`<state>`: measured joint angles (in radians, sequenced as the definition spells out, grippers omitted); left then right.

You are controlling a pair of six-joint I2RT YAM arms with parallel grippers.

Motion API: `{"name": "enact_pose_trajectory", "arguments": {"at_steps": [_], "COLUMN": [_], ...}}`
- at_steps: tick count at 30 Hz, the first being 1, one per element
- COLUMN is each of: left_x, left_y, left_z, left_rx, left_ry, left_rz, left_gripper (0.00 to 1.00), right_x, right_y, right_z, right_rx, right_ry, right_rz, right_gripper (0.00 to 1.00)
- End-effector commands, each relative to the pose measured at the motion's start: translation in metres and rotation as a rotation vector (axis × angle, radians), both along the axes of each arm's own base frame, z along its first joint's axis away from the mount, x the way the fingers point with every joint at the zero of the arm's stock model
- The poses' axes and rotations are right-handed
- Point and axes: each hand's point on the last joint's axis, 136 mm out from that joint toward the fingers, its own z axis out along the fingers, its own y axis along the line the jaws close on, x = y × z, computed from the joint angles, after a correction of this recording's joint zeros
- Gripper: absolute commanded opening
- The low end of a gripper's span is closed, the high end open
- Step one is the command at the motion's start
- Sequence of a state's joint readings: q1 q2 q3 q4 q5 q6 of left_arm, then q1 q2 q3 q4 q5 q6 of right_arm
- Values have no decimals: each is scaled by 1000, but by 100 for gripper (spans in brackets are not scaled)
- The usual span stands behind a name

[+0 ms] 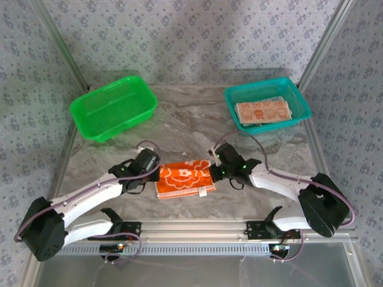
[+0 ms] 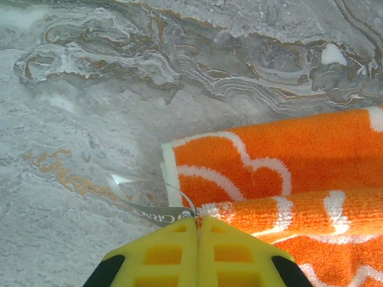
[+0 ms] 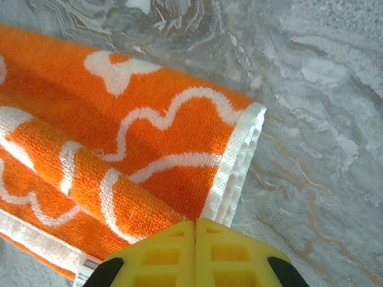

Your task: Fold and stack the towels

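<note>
The orange towel (image 1: pixel 184 178) lies partly folded on the marble table (image 1: pixel 179 119). The left gripper (image 2: pixel 197 224) is pinched shut on the towel's left edge, and the right gripper (image 3: pixel 195 224) is pinched shut on its right edge. Beyond the towel, far right, a teal basket (image 1: pixel 303 107) holds a cream towel (image 1: pixel 263 110), and far left sits a green basket (image 1: pixel 114 104).

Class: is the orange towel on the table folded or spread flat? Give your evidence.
Folded: the orange towel shows two stacked white-hemmed edges in the right wrist view, with another layer lapped on top.
</note>
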<state>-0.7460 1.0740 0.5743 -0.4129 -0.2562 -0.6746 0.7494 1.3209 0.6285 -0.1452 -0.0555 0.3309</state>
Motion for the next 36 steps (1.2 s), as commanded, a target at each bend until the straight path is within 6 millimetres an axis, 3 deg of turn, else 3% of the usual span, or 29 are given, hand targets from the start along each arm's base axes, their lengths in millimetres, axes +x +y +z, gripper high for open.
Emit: {"name": "enact_pose_trajectory", "arguments": {"at_steps": [1,2,4,5,7,9,11,15,22,29,36], "left_x": [5,2,-2,-5,-10,-17,-24,-37,-49,-47,-31], "left_y": [2,1,-2,-4,-7,-8,-4,-1,-5,0,-4], "left_z": [2,1,2,4,10,18,21,19,-5,-14,-16], "left_rx": [-7,-11,-19,-29,-60,-101,-122,-151,-160,-168,-291], "left_ry": [-61,-63,-69,-72,-70,-54,-32,44,275,373,388], "left_rz": [43,36,21,13,-1,-1,20,55,161,223,263], "left_gripper": [0,2,16,30,39,51,57,59,49,42,40], "right_x": [4,2,-1,-3,-5,-5,-6,-5,-7,-11,-9], "right_y": [-3,-4,-4,-4,-4,-5,-6,-6,-3,0,1], "right_z": [-2,-5,-6,-6,-3,5,12,15,-2,-11,-18], "right_rx": [-1,-4,-1,-1,5,13,13,12,48,117,122], "right_ry": [-34,-31,-34,-32,-31,-40,-41,-5,200,328,376], "right_rz": [-35,-34,-31,-30,-30,-35,-41,-67,-166,-240,-266], "right_gripper": [0,0,21,22,26,40,42,43,40,37,36]}}
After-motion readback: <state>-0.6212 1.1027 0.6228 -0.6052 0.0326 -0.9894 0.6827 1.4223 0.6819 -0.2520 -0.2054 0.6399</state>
